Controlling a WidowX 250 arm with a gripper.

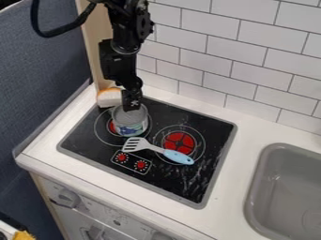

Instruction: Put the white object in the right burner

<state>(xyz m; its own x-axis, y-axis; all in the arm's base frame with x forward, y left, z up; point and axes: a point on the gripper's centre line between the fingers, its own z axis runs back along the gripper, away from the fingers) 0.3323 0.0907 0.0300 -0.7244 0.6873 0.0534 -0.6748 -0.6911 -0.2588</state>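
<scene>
So on the white bench [244, 129] there's a black hob [94, 149], and the claw [132, 104] hangs right at the rim of the can [131, 124], in front of the white block I'm after, over on the left burner [112, 126]. The can's upright, open top up, long axis vertical. Can't really tell if the claw's apart, together or clamped on the rim from here. I'd call this the pick-up step: get a sure grip on the white block, lift straight, carry it to the right burner [179, 139]. Watch the spatula [179, 157], its handle lies over that burner's rings.
</scene>
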